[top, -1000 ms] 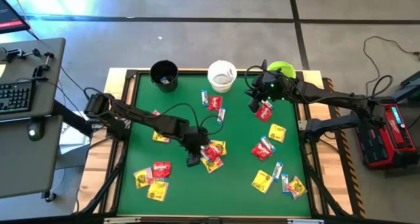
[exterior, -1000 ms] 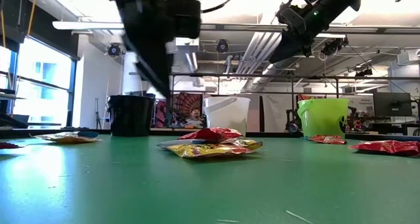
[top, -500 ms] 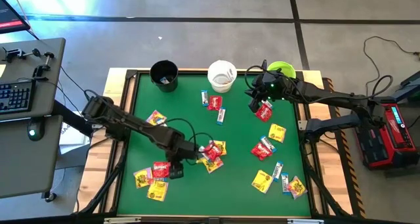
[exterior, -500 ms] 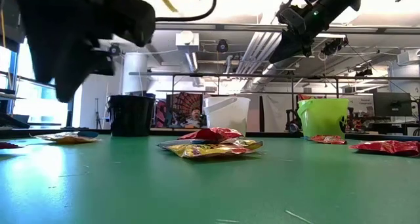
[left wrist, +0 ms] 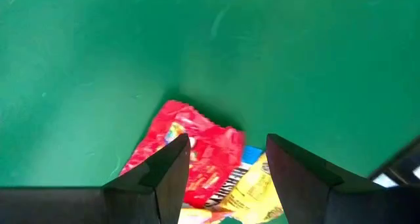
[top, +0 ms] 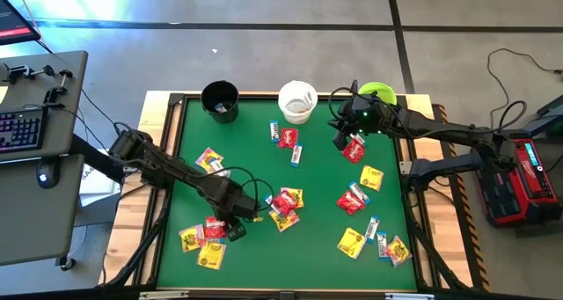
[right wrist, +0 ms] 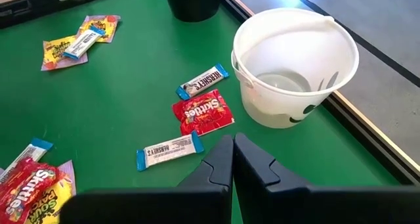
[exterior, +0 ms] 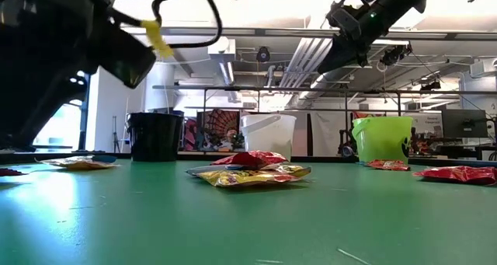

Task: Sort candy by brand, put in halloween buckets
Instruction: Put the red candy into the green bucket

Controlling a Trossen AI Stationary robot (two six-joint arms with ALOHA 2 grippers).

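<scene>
Green counter (top: 255, 155), wood frame. Candy (top: 285, 201) scattered lower left, centre, right of high view. Left gripper (top: 236, 230) low-left over red packet (left wrist: 197, 148), jaws wide, empty. Right gripper (top: 341, 142) upper right, jaws closed. Buckets (top: 298, 101) along top edge. Beyond: grey floor (top: 264, 36), desk with keyboard (top: 19, 128) left.

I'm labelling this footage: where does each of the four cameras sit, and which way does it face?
High view: overhead, straight down on the green table; both dark arms show.
Low view: table height, level towards the black, white and lime green round plastic buckets; arms enter from above.
Left wrist view: down past the open left gripper onto a red candy packet.
Right wrist view: past the shut right gripper towards the white bucket.
Shared: the white bucket shows in the high, low and right wrist views.
</scene>
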